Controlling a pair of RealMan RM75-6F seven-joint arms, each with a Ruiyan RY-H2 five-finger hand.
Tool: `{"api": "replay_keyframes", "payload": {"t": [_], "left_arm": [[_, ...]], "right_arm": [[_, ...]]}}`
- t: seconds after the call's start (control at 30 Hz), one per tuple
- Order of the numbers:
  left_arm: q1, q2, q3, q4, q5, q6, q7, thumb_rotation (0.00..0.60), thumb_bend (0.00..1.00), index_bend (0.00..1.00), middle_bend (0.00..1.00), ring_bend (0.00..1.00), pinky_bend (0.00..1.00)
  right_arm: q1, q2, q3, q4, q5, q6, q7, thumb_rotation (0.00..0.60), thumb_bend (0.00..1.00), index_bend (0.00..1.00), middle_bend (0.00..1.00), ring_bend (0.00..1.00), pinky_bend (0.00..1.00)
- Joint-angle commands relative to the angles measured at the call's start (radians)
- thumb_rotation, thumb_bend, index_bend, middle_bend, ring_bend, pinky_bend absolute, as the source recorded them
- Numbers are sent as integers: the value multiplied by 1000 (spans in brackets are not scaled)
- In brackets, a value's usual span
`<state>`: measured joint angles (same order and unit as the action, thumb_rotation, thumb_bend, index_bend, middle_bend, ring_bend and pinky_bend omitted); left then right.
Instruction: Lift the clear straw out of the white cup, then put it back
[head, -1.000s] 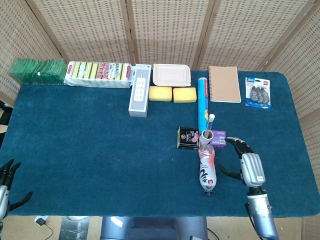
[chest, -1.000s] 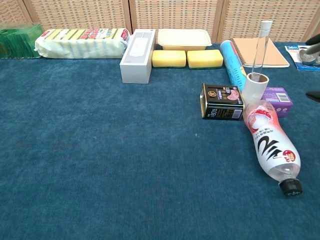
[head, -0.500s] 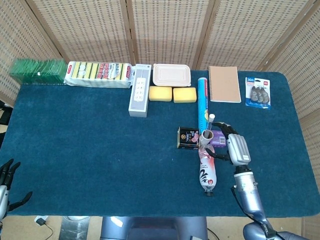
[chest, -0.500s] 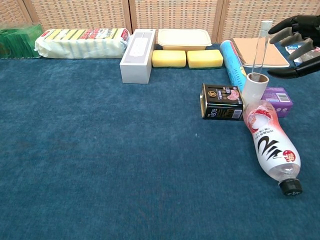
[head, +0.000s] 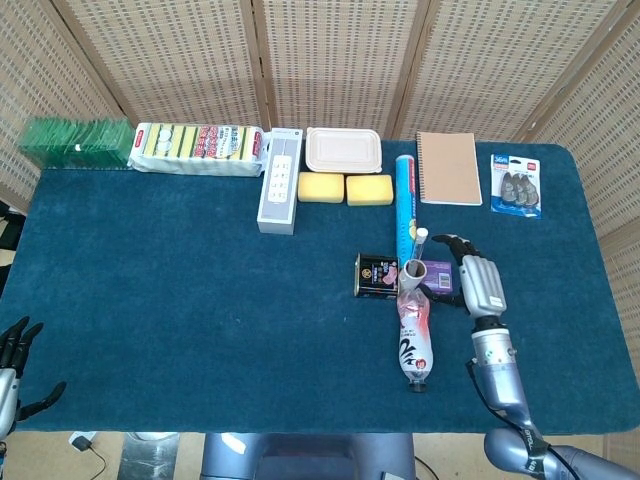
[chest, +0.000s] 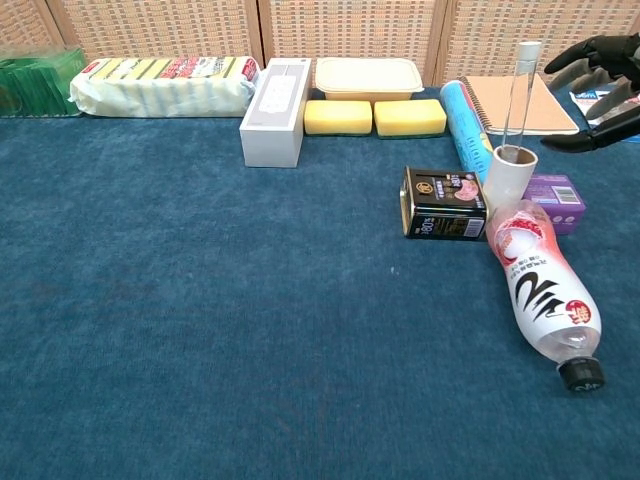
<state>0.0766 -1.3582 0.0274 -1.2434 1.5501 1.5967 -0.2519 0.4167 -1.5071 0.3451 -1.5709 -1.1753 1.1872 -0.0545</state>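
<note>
The white cup stands between a dark tin and a purple box, with the clear straw upright in it, white cap on top. My right hand hovers just right of the straw's upper part, fingers spread, holding nothing and not touching it. At the bottom left corner of the head view, over the table's front left corner, my left hand hangs with its fingers apart and empty.
A pink-labelled bottle lies in front of the cup. A dark tin and purple box flank it. Behind stand a blue tube, notebook, sponges, lunch box, power strip and clip pack.
My right hand moved from the table's front right toward the straw, came close to its top, then drew slightly back to the right. The straw and cup have not moved.
</note>
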Motion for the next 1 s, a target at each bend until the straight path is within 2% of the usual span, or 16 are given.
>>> {"api": "replay_keyframes", "payload": {"t": [0.03, 1.0], "left_arm": [[0, 1, 0, -2, 1, 0, 2, 600, 194, 68, 2, 0, 149], [3, 8, -4, -10, 0, 3, -4, 600, 195, 67, 2, 0, 149]], "right_arm": [[12, -2, 2, 13, 17, -13, -4, 553, 249, 224, 252, 217, 291], [110, -81, 2, 38, 110, -23, -113, 554, 251, 293, 307, 266, 315]]}}
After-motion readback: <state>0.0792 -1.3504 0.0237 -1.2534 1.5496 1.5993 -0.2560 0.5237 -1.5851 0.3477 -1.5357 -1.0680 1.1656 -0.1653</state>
